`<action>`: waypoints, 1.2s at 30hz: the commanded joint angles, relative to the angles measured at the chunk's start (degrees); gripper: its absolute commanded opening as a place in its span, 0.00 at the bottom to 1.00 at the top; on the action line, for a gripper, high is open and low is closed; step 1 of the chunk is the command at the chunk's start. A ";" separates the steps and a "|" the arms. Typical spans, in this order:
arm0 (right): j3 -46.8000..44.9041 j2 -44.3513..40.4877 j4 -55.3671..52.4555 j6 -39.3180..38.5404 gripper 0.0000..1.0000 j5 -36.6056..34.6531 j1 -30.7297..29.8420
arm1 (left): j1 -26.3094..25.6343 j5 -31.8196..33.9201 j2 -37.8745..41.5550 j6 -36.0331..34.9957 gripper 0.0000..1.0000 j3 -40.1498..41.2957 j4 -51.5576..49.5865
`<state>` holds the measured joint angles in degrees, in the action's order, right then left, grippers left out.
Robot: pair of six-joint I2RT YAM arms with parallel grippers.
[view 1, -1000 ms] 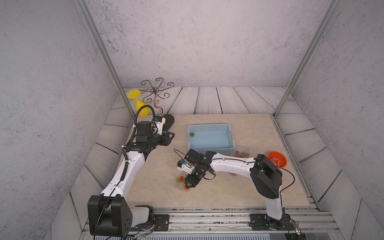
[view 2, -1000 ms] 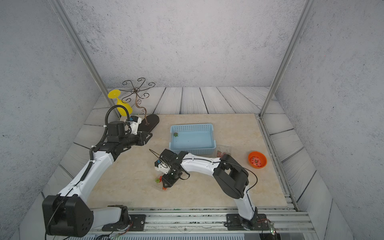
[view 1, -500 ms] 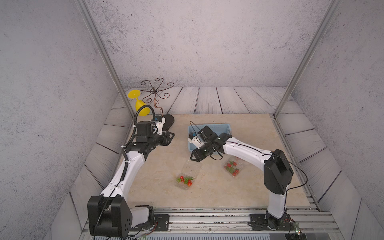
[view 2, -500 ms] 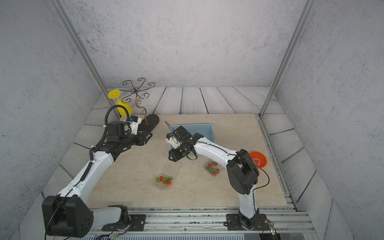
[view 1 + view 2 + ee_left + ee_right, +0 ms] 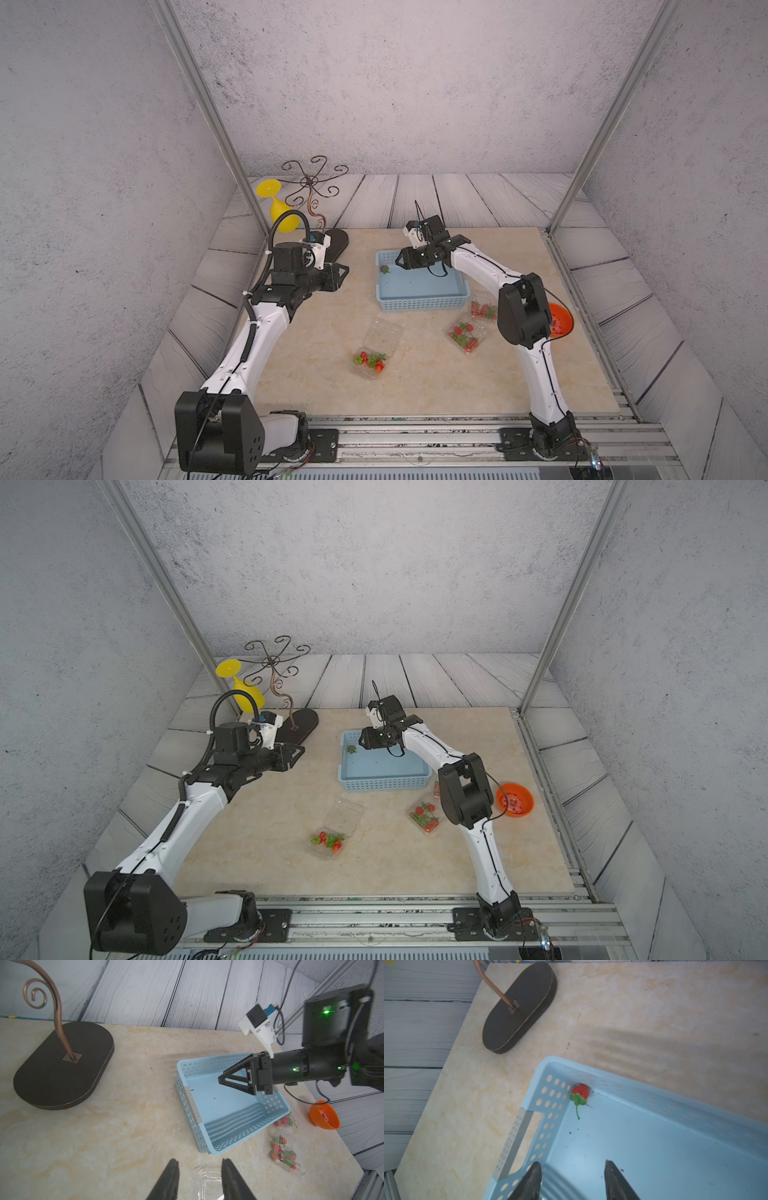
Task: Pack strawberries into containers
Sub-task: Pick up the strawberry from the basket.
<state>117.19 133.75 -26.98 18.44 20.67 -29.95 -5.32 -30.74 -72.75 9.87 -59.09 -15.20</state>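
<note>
Right gripper (image 5: 572, 1164), jaws wide and empty, hovers over the basket (image 5: 548, 1103). The strawberry (image 5: 580, 1092) sits in the basket's corner straight ahead, stem trailing back toward it. Left gripper (image 5: 199, 1162), narrow and empty, hangs outside the basket.

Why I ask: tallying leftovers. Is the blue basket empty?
Nearly empty: one strawberry lies in a corner of the basket; otherwise bare.

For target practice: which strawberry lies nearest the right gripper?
The strawberry in a corner of the blue basket, ahead of the right gripper; the others sit in clear clamshells.
</note>
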 commanded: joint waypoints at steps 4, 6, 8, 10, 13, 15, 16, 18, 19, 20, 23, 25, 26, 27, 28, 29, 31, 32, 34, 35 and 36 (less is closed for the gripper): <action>7.26 9.73 4.24 5.06 0.49 5.00 -0.20 | -0.23 -0.63 -1.07 -0.63 0.38 -0.59 0.07; 8.86 11.65 4.79 6.25 0.48 6.55 -0.21 | -0.21 -0.56 -1.30 -0.66 0.38 -0.63 0.01; 9.51 12.77 5.31 6.98 0.47 7.85 -0.28 | -0.23 -0.44 -1.51 -0.65 0.38 -0.70 0.00; 9.09 13.29 5.74 7.14 0.47 8.47 -0.29 | -0.25 -0.57 -1.84 -0.70 0.38 -0.85 -0.05; 9.12 14.17 5.69 6.64 0.46 8.43 -0.29 | -0.27 -0.81 -1.96 -0.71 0.38 -0.90 0.00; 10.67 15.47 4.52 6.27 0.46 8.58 -0.29 | -0.18 -0.56 -1.96 -0.72 0.38 -0.91 -0.08; 11.46 16.08 4.03 6.09 0.45 8.67 -0.29 | -0.21 -0.45 -1.96 -0.74 0.38 -0.87 -0.13; 12.30 17.00 3.54 6.00 0.44 8.67 -0.32 | -0.18 -0.37 -1.91 -0.82 0.38 -0.92 -0.18; 12.56 17.23 3.41 5.91 0.43 8.69 -0.33 | -0.22 -0.37 -1.96 -0.85 0.38 -0.87 -0.24; 12.54 17.41 3.34 6.00 0.43 8.68 -0.35 | -0.24 -0.32 -1.95 -0.93 0.38 -0.87 -0.22; 12.15 17.46 3.25 5.91 0.41 8.69 -0.26 | -0.19 -0.37 -2.22 -0.90 0.38 -0.97 -0.18; 11.74 17.33 3.34 5.80 0.40 8.78 -0.30 | -0.23 -0.46 -2.33 -0.87 0.38 -1.08 -0.18; 11.58 17.24 3.45 5.73 0.40 8.73 -0.29 | -0.23 -0.50 -2.40 -0.83 0.38 -1.10 -0.18; 11.62 17.39 3.45 5.65 0.40 8.69 -0.28 | -0.20 -0.54 -2.40 -0.90 0.38 -1.03 -0.18; 11.81 17.55 3.19 5.49 0.39 8.69 -0.32 | -0.22 -0.48 -2.37 -0.83 0.38 -1.11 -0.18; 12.10 17.77 3.03 5.47 0.38 8.77 -0.28 | -0.21 -0.39 -2.35 -0.83 0.38 -1.09 -0.22; 12.28 18.01 2.91 5.60 0.37 9.16 -0.28 | -0.28 -0.34 -2.29 -0.96 0.38 -0.97 -0.27; 12.28 18.03 2.92 5.65 0.36 9.30 -0.48 | -0.26 -0.30 -2.31 -0.92 0.38 -1.09 -0.27; 12.24 18.12 2.82 5.43 0.36 9.12 -0.70 | -0.22 -0.34 -2.39 -0.95 0.38 -1.07 -0.23; 12.19 18.25 2.79 5.38 0.36 9.18 -0.72 | -0.20 -0.35 -2.40 -0.92 0.38 -1.10 -0.27; 12.23 18.36 2.80 5.47 0.36 9.29 -0.77 | -0.20 -0.31 -2.40 -0.92 0.38 -1.06 -0.25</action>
<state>128.60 149.18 -23.16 24.01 28.91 -30.30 -5.32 -30.89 -74.74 9.87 -59.09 -15.25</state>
